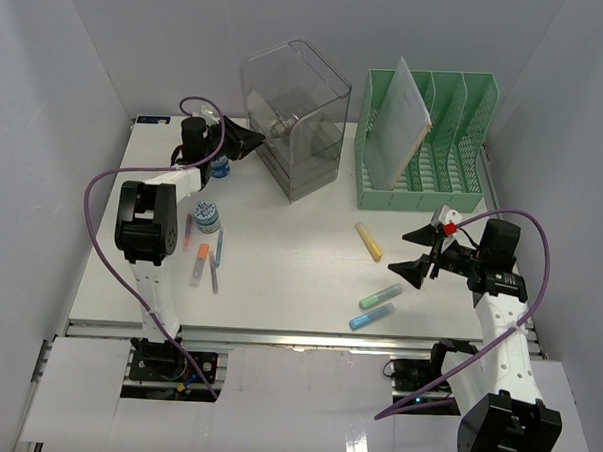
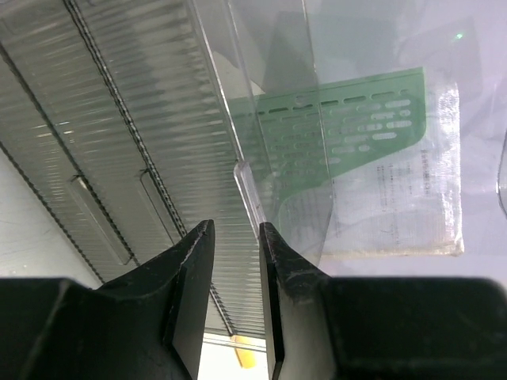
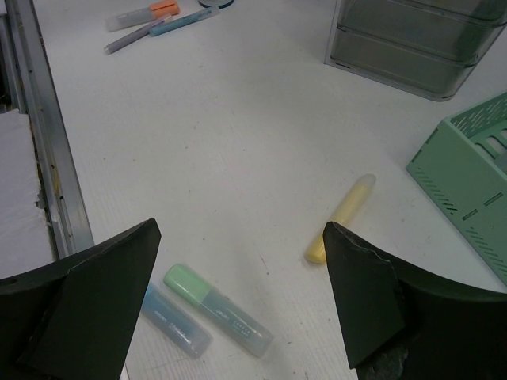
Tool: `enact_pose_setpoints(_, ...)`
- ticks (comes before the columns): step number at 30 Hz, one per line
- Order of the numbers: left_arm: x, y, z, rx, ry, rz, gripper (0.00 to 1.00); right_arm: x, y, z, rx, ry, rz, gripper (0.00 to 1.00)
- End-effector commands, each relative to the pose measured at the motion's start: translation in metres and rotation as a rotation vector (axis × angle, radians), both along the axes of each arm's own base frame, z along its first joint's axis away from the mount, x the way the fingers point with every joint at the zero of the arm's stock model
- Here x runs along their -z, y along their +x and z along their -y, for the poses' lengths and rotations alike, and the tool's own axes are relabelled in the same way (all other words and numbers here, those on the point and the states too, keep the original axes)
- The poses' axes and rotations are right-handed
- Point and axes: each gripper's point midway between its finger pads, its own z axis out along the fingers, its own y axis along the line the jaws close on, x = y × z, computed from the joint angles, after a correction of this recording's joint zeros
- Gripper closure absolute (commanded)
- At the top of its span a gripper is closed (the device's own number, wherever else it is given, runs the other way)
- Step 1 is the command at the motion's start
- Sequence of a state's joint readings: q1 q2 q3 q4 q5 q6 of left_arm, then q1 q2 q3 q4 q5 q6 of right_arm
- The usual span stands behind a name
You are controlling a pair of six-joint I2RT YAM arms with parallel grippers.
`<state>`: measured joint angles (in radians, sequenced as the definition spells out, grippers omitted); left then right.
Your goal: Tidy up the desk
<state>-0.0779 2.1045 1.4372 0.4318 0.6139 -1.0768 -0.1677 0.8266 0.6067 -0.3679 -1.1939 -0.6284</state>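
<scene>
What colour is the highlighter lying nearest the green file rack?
Yellow. The highlighter shows best in the right wrist view, lying alone on the white desk.

This is a robot test cell in a lab, set with office things. Bare pale grey walls [image 1: 47, 95] box in a white counter [image 1: 280, 255] with an aluminium rail [image 1: 277, 337] along its near edge. Two robot arms [image 1: 147, 219] are bolted there, trailing purple cables [image 1: 95, 192]. A clear drawer box [image 1: 296, 116] stands just ahead of the left jaws. A green file rack [image 1: 425, 141] stands beyond the right jaws, and loose markers [image 3: 218, 309] lie beneath them.
</scene>
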Motion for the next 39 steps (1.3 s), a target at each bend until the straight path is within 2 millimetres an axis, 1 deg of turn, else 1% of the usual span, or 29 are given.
enact_pose_setpoints(1, -0.029, 0.000, 0.003, 0.033, -0.043, 0.078, 0.62, -0.001, 0.001, -0.001, -0.012, -0.001, 0.017, 0.10)
enact_pose_setpoints(6, -0.028, 0.001, 0.004, 0.042, -0.068, 0.081, 0.62, -0.001, 0.001, -0.001, -0.011, 0.000, 0.016, 0.10)
enact_pose_setpoints(8, -0.023, 0.003, 0.006, 0.048, -0.078, 0.069, 0.63, -0.001, 0.000, -0.001, -0.013, 0.002, 0.012, 0.10)
enact_pose_setpoints(10, -0.023, 0.005, 0.006, 0.051, -0.090, 0.063, 0.65, -0.001, 0.000, -0.001, -0.012, 0.001, 0.011, 0.10)
enact_pose_setpoints(14, -0.014, 0.006, 0.007, 0.055, -0.103, 0.039, 0.67, -0.001, 0.000, -0.001, -0.012, 0.001, 0.011, 0.10)
enact_pose_setpoints(17, -0.012, 0.006, 0.007, 0.053, -0.102, 0.035, 0.69, -0.001, 0.001, -0.001, -0.012, 0.001, 0.011, 0.10)
enact_pose_setpoints(19, -0.012, 0.006, 0.007, 0.054, -0.107, 0.037, 0.72, -0.001, 0.001, -0.001, -0.012, 0.001, 0.011, 0.10)
enact_pose_setpoints(22, -0.016, 0.007, 0.008, 0.062, -0.123, 0.052, 0.83, 0.001, 0.001, -0.001, -0.012, 0.003, 0.002, 0.10)
enact_pose_setpoints(26, -0.019, 0.005, 0.006, 0.066, -0.153, 0.055, 0.91, 0.001, -0.001, -0.003, -0.024, 0.010, 0.005, 0.10)
enact_pose_setpoints(30, -0.033, -0.001, -0.005, 0.060, -0.184, 0.085, 0.97, 0.003, 0.002, -0.007, -0.016, 0.000, -0.014, 0.08)
enact_pose_setpoints(33, -0.046, -0.009, -0.013, 0.059, -0.189, 0.106, 0.98, 0.003, 0.002, -0.028, -0.052, -0.078, -0.033, 0.06)
enact_pose_setpoints(35, -0.055, -0.014, -0.018, 0.062, -0.189, 0.120, 0.99, 0.004, 0.011, -0.036, -0.019, -0.165, -0.034, 0.04)
enact_pose_setpoints(36, -0.056, -0.017, -0.020, 0.061, -0.192, 0.122, 0.99, 0.001, 0.015, -0.041, -0.014, -0.184, -0.032, 0.04)
enact_pose_setpoints(39, -0.067, -0.026, -0.024, 0.068, -0.206, 0.140, 1.00, -0.021, 0.028, -0.069, -0.014, -0.199, -0.051, 0.03)
